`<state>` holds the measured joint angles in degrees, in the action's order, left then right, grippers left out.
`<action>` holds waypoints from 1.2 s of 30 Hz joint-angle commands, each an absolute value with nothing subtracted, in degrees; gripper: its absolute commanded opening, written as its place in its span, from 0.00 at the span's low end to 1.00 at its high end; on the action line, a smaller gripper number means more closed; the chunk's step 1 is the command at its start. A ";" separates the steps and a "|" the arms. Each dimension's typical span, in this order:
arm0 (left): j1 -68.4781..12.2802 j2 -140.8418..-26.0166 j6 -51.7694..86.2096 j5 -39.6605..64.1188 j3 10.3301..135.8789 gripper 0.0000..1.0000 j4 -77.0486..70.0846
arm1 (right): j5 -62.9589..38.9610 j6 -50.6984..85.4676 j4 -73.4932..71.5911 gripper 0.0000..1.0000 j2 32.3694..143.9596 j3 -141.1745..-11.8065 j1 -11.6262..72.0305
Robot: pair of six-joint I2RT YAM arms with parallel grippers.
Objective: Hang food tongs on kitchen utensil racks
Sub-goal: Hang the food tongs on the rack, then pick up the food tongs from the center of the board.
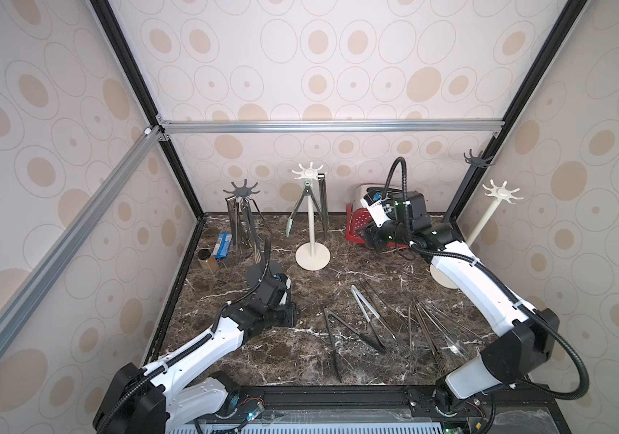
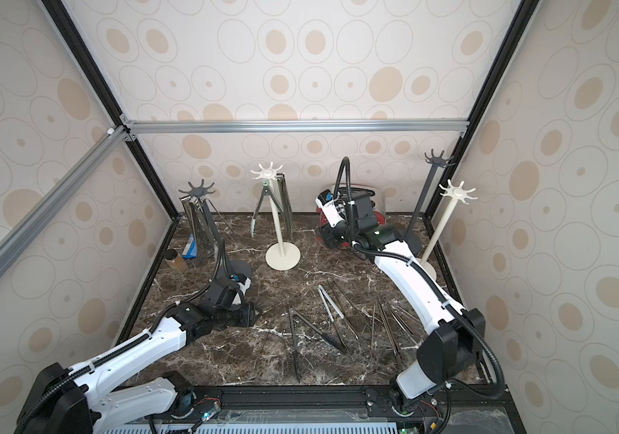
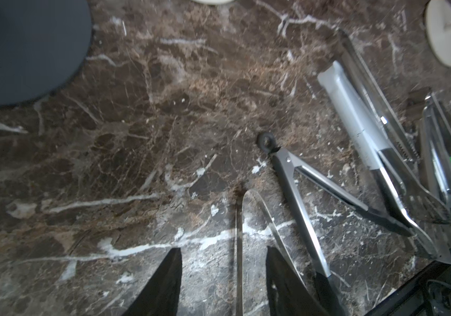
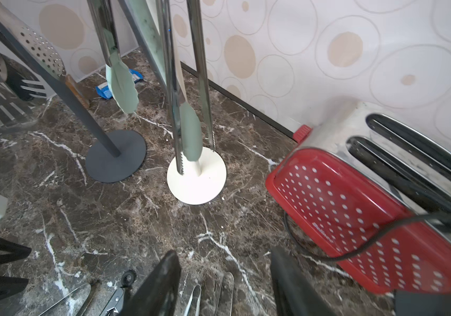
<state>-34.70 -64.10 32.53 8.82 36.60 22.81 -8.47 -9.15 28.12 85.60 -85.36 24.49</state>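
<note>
- Already, shiny steel V-shaped tongs (image 1: 240,233) are hung on two far star-crowned pole racks (image 1: 311,229).
- Many loose tongs (image 1: 363,302) are left on the brown marble table (image 1: 263,353).
- Left gripper (image 3: 223,250) and right gripper (image 4: 224,251) are spread apart, nothing clamped.

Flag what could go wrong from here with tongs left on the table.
The loose tongs overlap in a heap on the table; lifting one may drag its neighbours. The right gripper, jaws open, hovers close to the toaster and its cord, which could snag. One dark rack is already crowded with hanging tongs; adding a pair might knock others off.
</note>
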 commanded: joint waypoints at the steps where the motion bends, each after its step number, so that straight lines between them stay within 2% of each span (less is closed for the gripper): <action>1: -37.08 -66.40 30.84 8.37 40.16 0.49 28.11 | -1.91 -5.99 28.58 0.56 79.88 -80.89 24.84; 7: -42.46 -72.11 31.36 5.64 44.11 0.47 33.59 | 3.18 -4.16 31.98 0.55 72.22 -74.69 24.86; 17: -45.33 -76.97 33.22 2.76 46.80 0.44 37.22 | 8.92 -2.21 34.19 0.54 64.60 -67.19 24.80; 24: -49.65 -84.62 34.38 -2.13 50.96 0.41 40.55 | 9.69 -2.66 34.71 0.54 63.04 -64.71 24.85; 36: -51.67 -90.14 36.77 -0.53 48.89 0.35 34.79 | 11.01 -3.43 35.15 0.53 60.73 -62.96 24.76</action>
